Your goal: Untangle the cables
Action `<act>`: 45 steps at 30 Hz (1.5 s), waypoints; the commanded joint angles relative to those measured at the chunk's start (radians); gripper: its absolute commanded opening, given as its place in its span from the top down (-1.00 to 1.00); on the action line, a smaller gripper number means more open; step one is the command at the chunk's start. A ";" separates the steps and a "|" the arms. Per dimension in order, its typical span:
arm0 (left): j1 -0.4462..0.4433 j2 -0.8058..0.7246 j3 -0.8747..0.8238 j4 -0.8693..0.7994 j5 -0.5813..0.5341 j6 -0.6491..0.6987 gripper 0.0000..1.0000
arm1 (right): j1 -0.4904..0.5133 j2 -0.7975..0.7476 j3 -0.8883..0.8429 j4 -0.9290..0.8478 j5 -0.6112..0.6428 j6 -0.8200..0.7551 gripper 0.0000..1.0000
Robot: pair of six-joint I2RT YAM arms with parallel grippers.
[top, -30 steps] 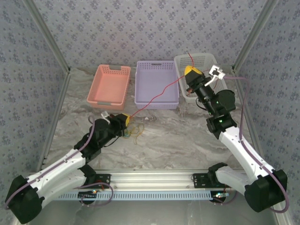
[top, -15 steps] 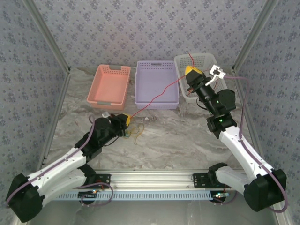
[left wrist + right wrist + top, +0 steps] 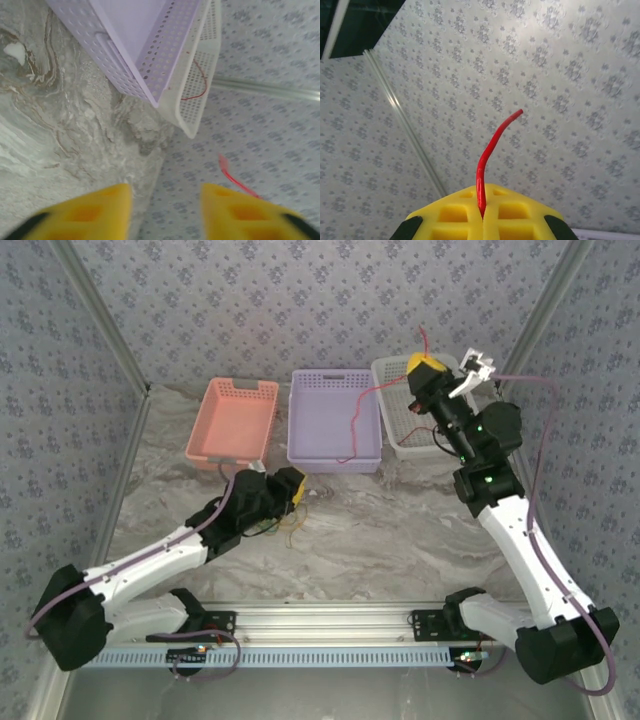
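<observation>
Red cable (image 3: 353, 430): pinched in the right gripper, held up above the white basket; from there it sags down and to the left over the lavender basket, and its lower end hangs at that basket's near rim.
Red cable, short end (image 3: 489, 145): sticks up past the yellow fingers and curves off to the right against the wallpaper.
Other cables (image 3: 288, 523): a small loose tangle of yellowish, green and dark wires on the marble table, just under and beside the left gripper.
Right gripper (image 3: 481, 212): fingers pressed together with the red cable clamped in the seam between them.
Left gripper (image 3: 165, 215): yellow fingers (image 3: 95, 212) spread apart, nothing between them; low over the table, pointing towards the baskets.
Lavender basket (image 3: 300, 410): middle of the row at the far side of the table.
White basket (image 3: 395, 425): right of the lavender one, touching it.
Pink basket (image 3: 215, 430): left of the row, apart from the lavender one.
Marble table (image 3: 400, 530): grey-veined.
</observation>
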 commanded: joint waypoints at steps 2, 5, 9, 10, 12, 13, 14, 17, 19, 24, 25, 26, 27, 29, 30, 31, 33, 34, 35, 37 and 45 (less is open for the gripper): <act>-0.008 0.037 0.126 -0.114 0.045 0.156 -0.50 | -0.027 -0.001 0.133 -0.177 0.041 -0.184 1.00; -0.007 0.016 0.165 -0.207 0.011 0.211 -0.59 | -0.061 0.013 0.203 -0.291 0.092 -0.261 1.00; -0.007 -0.061 0.157 -0.292 -0.062 0.272 -0.56 | -0.148 0.068 0.294 -0.397 0.169 -0.279 1.00; -0.006 -0.079 0.157 -0.306 -0.068 0.294 -0.54 | -0.169 0.088 0.314 -0.417 0.186 -0.270 1.00; -0.006 -0.106 0.163 -0.338 -0.074 0.344 -0.49 | -0.208 0.121 0.332 -0.430 0.214 -0.234 1.00; -0.006 -0.119 0.165 -0.347 -0.073 0.376 -0.46 | -0.223 0.138 0.331 -0.429 0.240 -0.208 1.00; -0.006 -0.128 0.165 -0.356 -0.068 0.400 -0.45 | -0.234 0.150 0.327 -0.426 0.273 -0.183 1.00; -0.006 -0.158 0.162 -0.390 -0.064 0.459 -0.41 | -0.286 0.196 0.295 -0.401 0.338 -0.030 1.00; -0.007 -0.179 0.147 -0.402 -0.067 0.479 -0.38 | -0.321 0.228 0.248 -0.352 0.368 0.107 1.00; -0.007 -0.212 0.097 -0.383 -0.060 0.497 -0.32 | -0.365 0.320 0.075 -0.049 0.462 0.427 1.00; -0.007 -0.218 0.087 -0.375 -0.054 0.500 -0.32 | -0.368 0.351 0.061 0.000 0.484 0.482 1.00; -0.006 -0.221 0.077 -0.366 -0.047 0.505 -0.32 | -0.371 0.384 0.062 0.023 0.499 0.530 1.00; -0.006 -0.227 0.066 -0.359 -0.043 0.509 -0.32 | -0.374 0.416 0.065 0.049 0.507 0.570 1.00; -0.006 -0.242 0.050 -0.355 -0.042 0.523 -0.32 | -0.373 0.494 0.083 0.093 0.528 0.654 1.00; -0.005 -0.252 0.045 -0.362 -0.048 0.532 -0.32 | -0.373 0.540 0.099 0.100 0.537 0.691 1.00; -0.003 -0.262 0.043 -0.374 -0.055 0.547 -0.32 | -0.370 0.581 0.118 0.098 0.549 0.728 1.00; -0.001 -0.281 0.043 -0.395 -0.064 0.580 -0.35 | -0.357 0.645 0.149 0.114 0.588 0.775 1.00; 0.001 -0.293 0.041 -0.401 -0.067 0.593 -0.36 | -0.349 0.682 0.161 0.130 0.614 0.800 1.00; 0.006 -0.301 0.037 -0.405 -0.067 0.599 -0.36 | -0.341 0.716 0.174 0.150 0.633 0.817 1.00; 0.015 -0.321 0.036 -0.417 -0.065 0.615 -0.36 | -0.324 0.784 0.209 0.161 0.654 0.862 1.00; 0.055 -0.366 0.055 -0.443 -0.045 0.636 -0.35 | -0.278 0.910 0.236 0.099 0.715 0.942 1.00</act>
